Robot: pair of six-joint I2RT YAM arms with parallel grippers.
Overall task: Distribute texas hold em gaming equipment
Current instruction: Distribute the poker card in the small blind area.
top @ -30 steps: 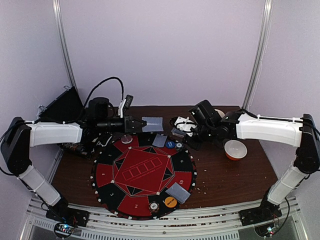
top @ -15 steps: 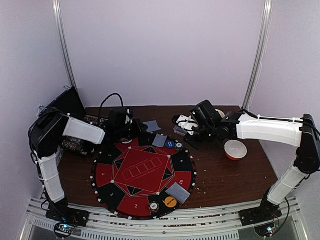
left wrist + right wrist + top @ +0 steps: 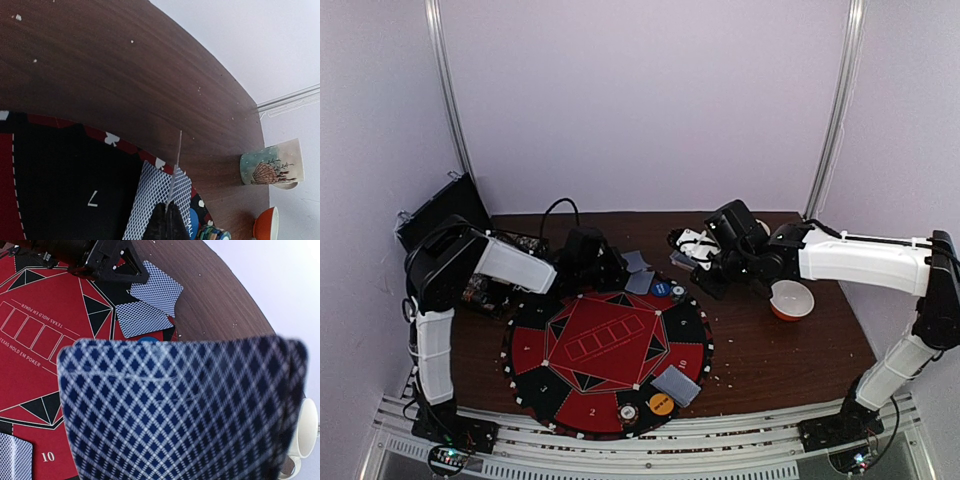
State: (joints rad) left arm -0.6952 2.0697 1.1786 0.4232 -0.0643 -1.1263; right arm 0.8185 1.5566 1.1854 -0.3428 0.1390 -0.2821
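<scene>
My left gripper (image 3: pixel 617 266) is shut on one grey-blue-backed card (image 3: pixel 636 260), held at the far edge of the round red-and-black poker mat (image 3: pixel 605 345). In the left wrist view the card (image 3: pixel 175 165) shows edge-on above the fingertips (image 3: pixel 167 226), over a card lying on the mat (image 3: pixel 152 200). That card (image 3: pixel 640 282) has a blue chip (image 3: pixel 661 288) and a whitish chip (image 3: pixel 678 291) beside it. My right gripper (image 3: pixel 700 264) holds the deck (image 3: pixel 180 410), which hides its fingers. More cards (image 3: pixel 675 385), an orange chip (image 3: pixel 661 404) and a whitish chip (image 3: pixel 628 411) lie at the mat's near edge.
A white-and-orange bowl (image 3: pixel 790 298) stands right of the mat. A patterned mug (image 3: pixel 272 167) stands at the back, behind the right arm. A black box (image 3: pixel 440 210) and cabling sit at the back left. A stack of chips (image 3: pixel 215 234) is near the blue chip.
The left arm has folded in. Its gripper and card have moved right and nearer, toward the card on the mat's far edge. The right arm has barely moved.
</scene>
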